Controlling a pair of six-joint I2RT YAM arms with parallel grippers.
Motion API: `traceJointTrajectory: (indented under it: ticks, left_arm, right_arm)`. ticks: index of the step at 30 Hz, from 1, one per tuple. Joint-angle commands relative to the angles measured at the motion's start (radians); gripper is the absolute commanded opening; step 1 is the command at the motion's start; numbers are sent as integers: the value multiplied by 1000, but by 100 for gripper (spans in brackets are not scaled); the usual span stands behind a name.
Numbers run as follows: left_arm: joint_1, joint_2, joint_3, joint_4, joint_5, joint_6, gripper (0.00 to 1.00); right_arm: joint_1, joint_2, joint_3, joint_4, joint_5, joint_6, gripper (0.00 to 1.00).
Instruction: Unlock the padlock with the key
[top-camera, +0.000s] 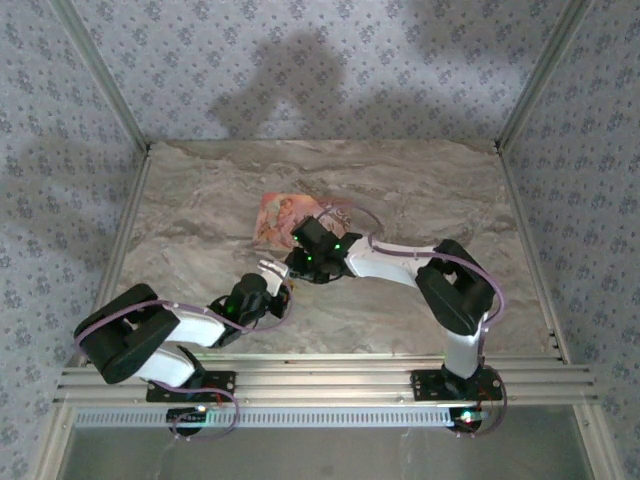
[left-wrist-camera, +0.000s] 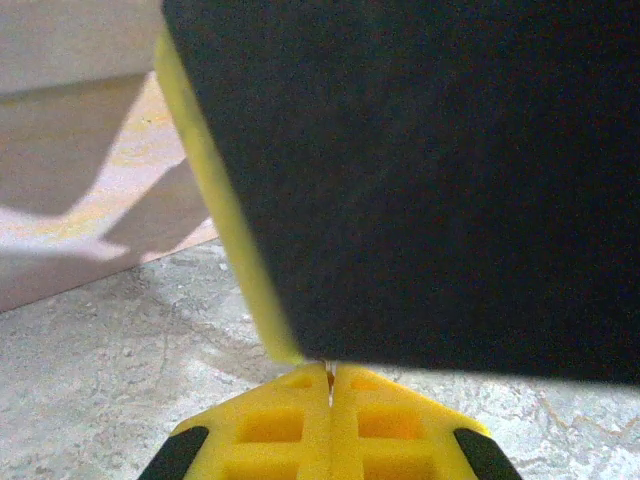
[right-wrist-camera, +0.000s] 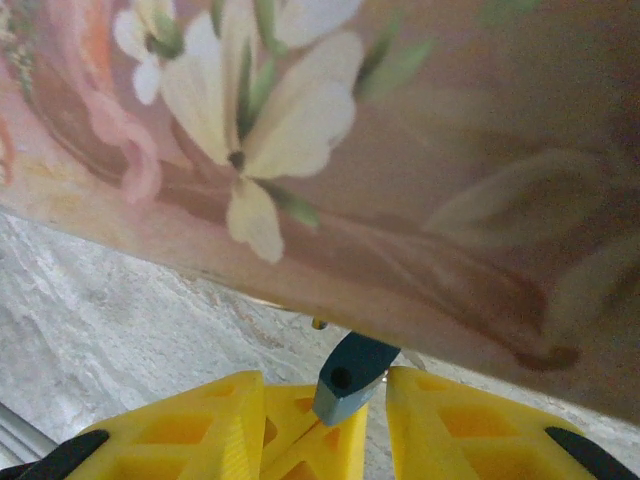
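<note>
Padlock (right-wrist-camera: 350, 380) sits betw R gripper (right-wrist-camera: 325, 385) fingers, jaws part-open, contact unclear; just under floral box (right-wrist-camera: 400, 170) edge. L gripper (left-wrist-camera: 330, 388) closed tight.

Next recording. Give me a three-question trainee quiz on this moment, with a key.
1. True or false: the padlock rests on top of the pink floral box.
2. Multiple choice: the padlock sits between the fingers of A) the right gripper, B) the left gripper, C) neither.
3. Fill in: the left gripper's fingers are ____ (open or shut).
Key: 1 false, it is below the box's edge; 2 A; 3 shut.
</note>
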Motion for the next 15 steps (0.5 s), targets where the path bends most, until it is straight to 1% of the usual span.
traceJointTrajectory:
  ticks: [1, 5, 6, 7, 9, 15]
  left_arm:
    - [3, -14, 1, 19, 20, -2, 0]
    - [4, -14, 0, 21, 19, -4, 0]
    - [3, -14, 1, 21, 19, -4, 0]
    - [3, -15, -1, 21, 18, -2, 0]
    - [4, -14, 2, 21, 19, -2, 0]
    - [3, -23, 2, 20, 26, -4, 0]
  right_arm:
    - [13, 17, 36, -41, 29, -9, 36]
    - [21, 20, 40, -62, 40, -10, 36]
    - [22, 21, 41, -67, 43, -10, 34]
    - [22, 21, 40, -70, 45, -10, 31]
    - [27, 17, 39, -75, 53, -13, 21]
    - [29, 12, 42, -98, 68, -28, 3]
